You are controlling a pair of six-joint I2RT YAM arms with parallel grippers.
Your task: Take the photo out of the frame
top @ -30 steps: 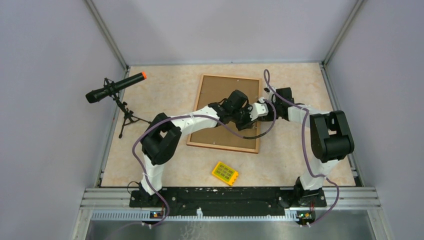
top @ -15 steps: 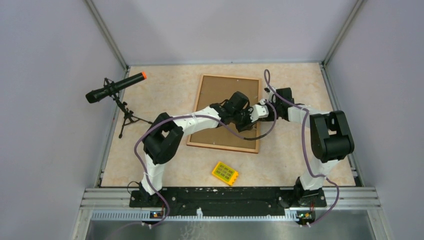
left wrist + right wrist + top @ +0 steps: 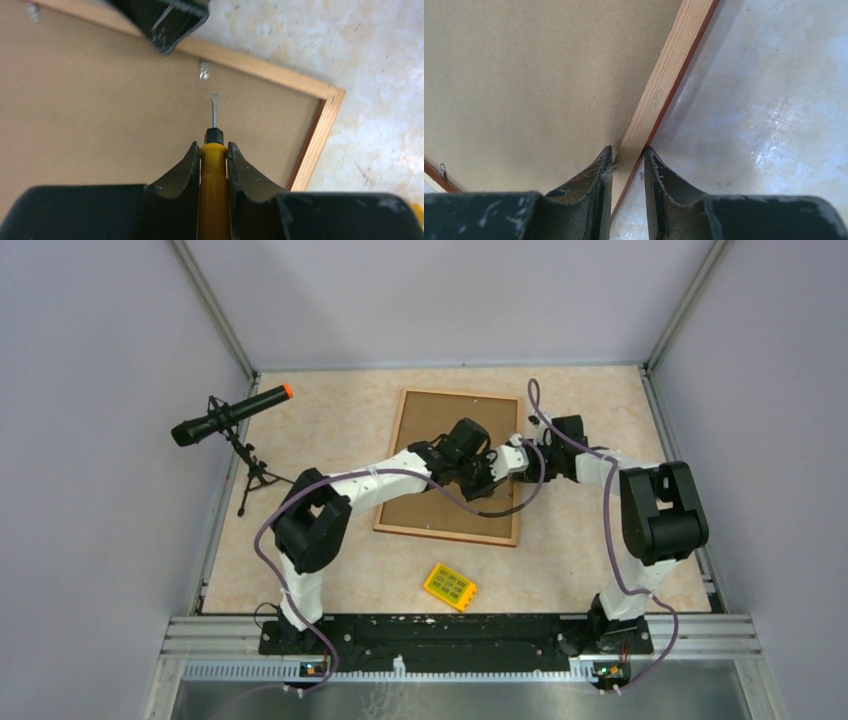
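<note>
The frame (image 3: pixel 430 420) lies face down mid-table, showing its brown fibreboard back (image 3: pixel 100 100) and light wood rim (image 3: pixel 669 65). The photo is hidden beneath the back. My left gripper (image 3: pixel 214 150) is shut on a yellow-handled screwdriver (image 3: pixel 214 175), hovering over the back's right part (image 3: pixel 487 472). The blade tip (image 3: pixel 214 107) points at a metal tab (image 3: pixel 204 70) by the rim, a little short of it. My right gripper (image 3: pixel 628 152) straddles the frame's right rim (image 3: pixel 512 455), jaws closed on the wood, one finger on the back side, one on the table side.
A small yellow block (image 3: pixel 450 586) lies near the front, below the frame. A black microphone on a tripod (image 3: pixel 230 415) stands at the left. Other metal tabs (image 3: pixel 33 11) (image 3: pixel 442 170) sit along the rim. Grey walls enclose the table.
The left arm has drawn the screwdriver slightly left and back across the frame's back. The right gripper has narrowed onto the rim and held there.
</note>
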